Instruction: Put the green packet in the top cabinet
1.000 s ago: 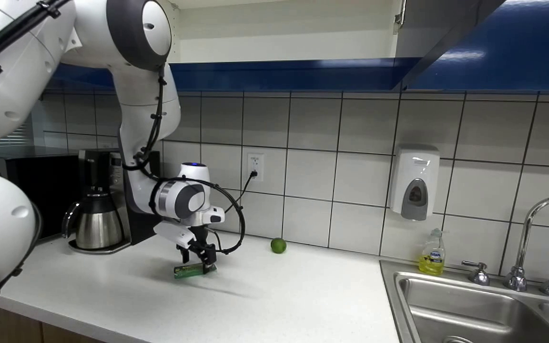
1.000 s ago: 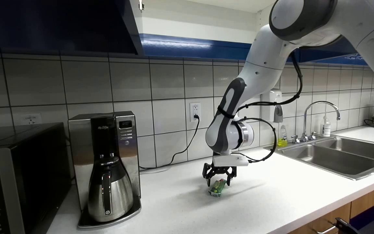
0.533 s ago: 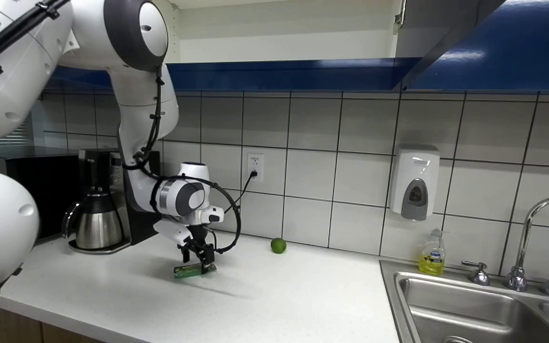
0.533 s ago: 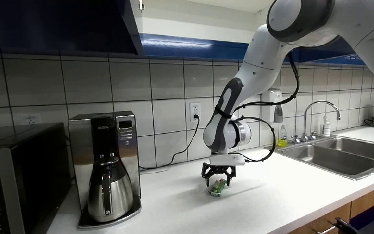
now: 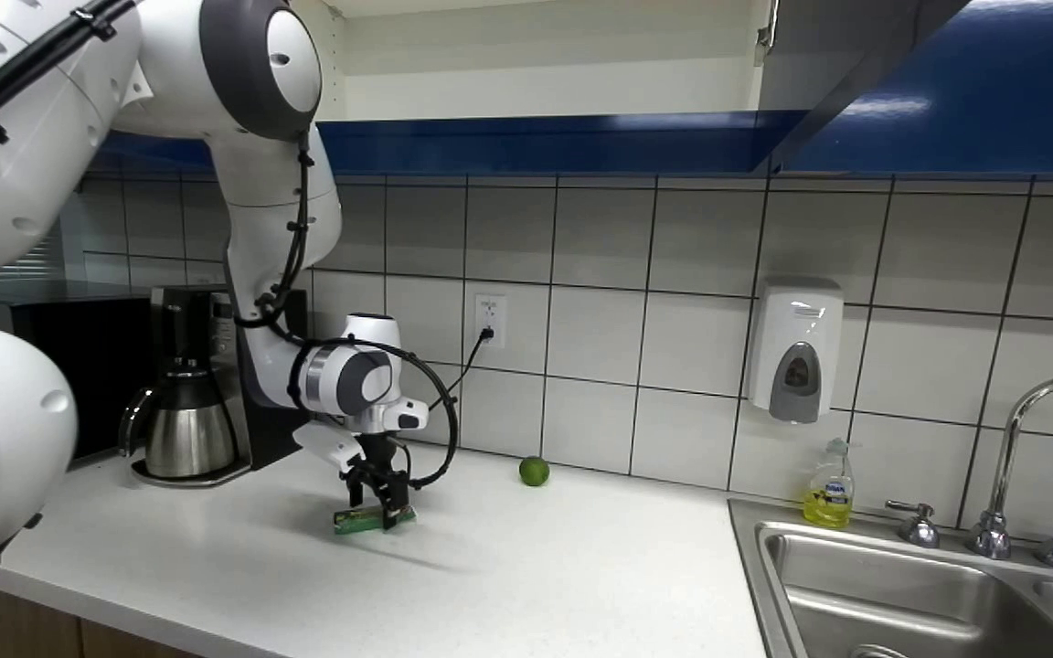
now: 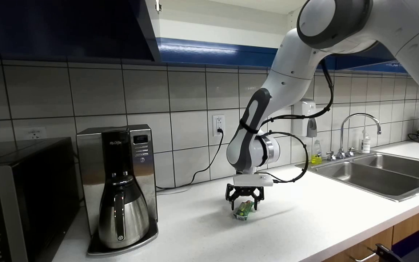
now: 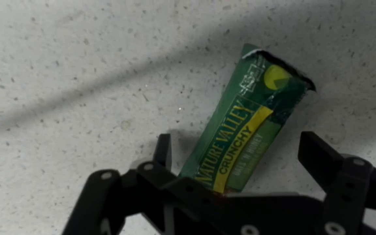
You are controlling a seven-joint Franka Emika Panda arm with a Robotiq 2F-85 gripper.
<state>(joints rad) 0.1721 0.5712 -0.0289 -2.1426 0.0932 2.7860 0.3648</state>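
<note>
The green packet (image 5: 357,523) lies flat on the white counter, also in view in an exterior view (image 6: 244,213). In the wrist view the packet (image 7: 240,130) runs diagonally, its lower end hidden behind the gripper's black body. My gripper (image 7: 235,147) is open, its fingers (image 7: 315,156) on either side of the packet with gaps between. In both exterior views the gripper (image 5: 372,512) (image 6: 244,207) points down, low over the packet. The top cabinet (image 5: 545,82) stands open above, its cream inside and blue lower band also showing in an exterior view (image 6: 224,25).
A small round green ball (image 5: 534,472) lies near the tiled wall. A coffee maker (image 6: 122,203) and a black microwave (image 6: 31,189) stand on one side, a steel sink (image 5: 901,576) on the other. A dark cabinet door (image 6: 64,29) juts out beside the opening.
My gripper has hardly moved over the packet. It stays open. The packet has not moved.
</note>
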